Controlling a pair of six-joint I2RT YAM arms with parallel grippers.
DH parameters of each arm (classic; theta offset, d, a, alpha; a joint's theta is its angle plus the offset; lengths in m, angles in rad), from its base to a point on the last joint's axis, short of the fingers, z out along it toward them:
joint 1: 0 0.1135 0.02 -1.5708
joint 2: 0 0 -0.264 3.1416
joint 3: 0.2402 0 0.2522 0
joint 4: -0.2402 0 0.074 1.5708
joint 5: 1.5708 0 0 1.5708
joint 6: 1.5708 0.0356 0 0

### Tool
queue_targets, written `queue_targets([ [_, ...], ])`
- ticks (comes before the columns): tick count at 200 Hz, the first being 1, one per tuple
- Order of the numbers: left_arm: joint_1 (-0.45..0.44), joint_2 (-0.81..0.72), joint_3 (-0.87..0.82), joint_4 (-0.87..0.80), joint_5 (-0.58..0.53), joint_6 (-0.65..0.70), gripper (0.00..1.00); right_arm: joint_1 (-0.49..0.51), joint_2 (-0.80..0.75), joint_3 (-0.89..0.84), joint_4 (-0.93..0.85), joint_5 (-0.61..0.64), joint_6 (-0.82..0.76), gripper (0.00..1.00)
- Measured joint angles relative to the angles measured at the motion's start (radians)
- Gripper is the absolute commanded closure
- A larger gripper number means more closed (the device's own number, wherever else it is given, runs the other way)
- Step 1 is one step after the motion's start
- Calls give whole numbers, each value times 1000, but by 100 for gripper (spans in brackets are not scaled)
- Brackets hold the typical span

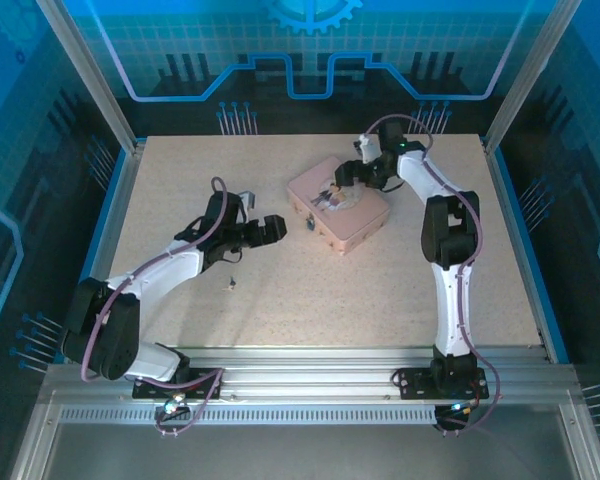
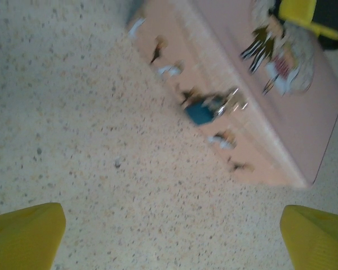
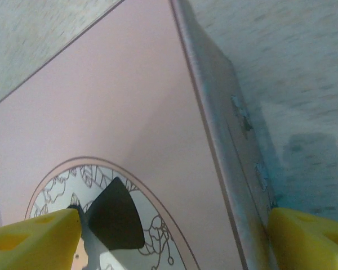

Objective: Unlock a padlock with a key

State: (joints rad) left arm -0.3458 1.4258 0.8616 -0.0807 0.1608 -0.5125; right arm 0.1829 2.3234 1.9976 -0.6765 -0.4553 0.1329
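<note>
— Biggest first?
— Speckled beige counter (image 1: 280, 310), spread across the middle of the top view, blue-lit walls around it.
— Next down?
— Two white-and-black arms. Left arm (image 1: 155, 275) reaching from lower left up toward centre. Right arm (image 1: 445, 250) rising along the right side and bending left at the top.
— On the counter?
— Pink box (image 1: 355, 225), just above centre, turned corner-on, cartoon print on the lid. Seen also at upper right from the left wrist (image 2: 293, 129) and close up from the right wrist (image 3: 129, 112).
— Grippers?
— Left gripper (image 1: 271, 229) just left of the box and apart from it. Released, with yellow fingertips (image 2: 22, 236) spread to the two lower corners of the wrist view and bare counter between. Right gripper (image 1: 346, 176) over the far part of the lid. Released too, one yellow finger (image 3: 34, 239) above the printed oval, the other past the box's edge at lower right. Contact with the lid: cannot tell.
— Padlock?
— Padlock (image 2: 205, 109) hanging at the clasp on the box's front wall, bluish body with a silvery bit beside it, blurred. From above, a dark speck (image 1: 309, 224) at the box's left side, facing the left gripper.
— Key?
— Key (image 1: 231, 283), a tiny glinting sliver lying loose on the counter, below and left of the left gripper, well apart from box and padlock. Too small for detail.
</note>
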Motion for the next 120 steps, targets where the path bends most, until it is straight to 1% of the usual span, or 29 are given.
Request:
queue_targets([
  [25,22,40,81,-29,-3,18,1,40,-59,-84,3,-13,-20,10],
  [44,48,93,164,-53,-2,33,1,47,-130,-173,32,6,-5,8],
  [71,77,199,317,-101,9,70,1,33,-280,-310,94,100,50,4],
  [96,103,318,463,-139,39,106,1,23,-455,-434,145,209,116,4],
  [120,121,441,601,-177,71,138,1,24,-621,-568,182,282,197,5],
])
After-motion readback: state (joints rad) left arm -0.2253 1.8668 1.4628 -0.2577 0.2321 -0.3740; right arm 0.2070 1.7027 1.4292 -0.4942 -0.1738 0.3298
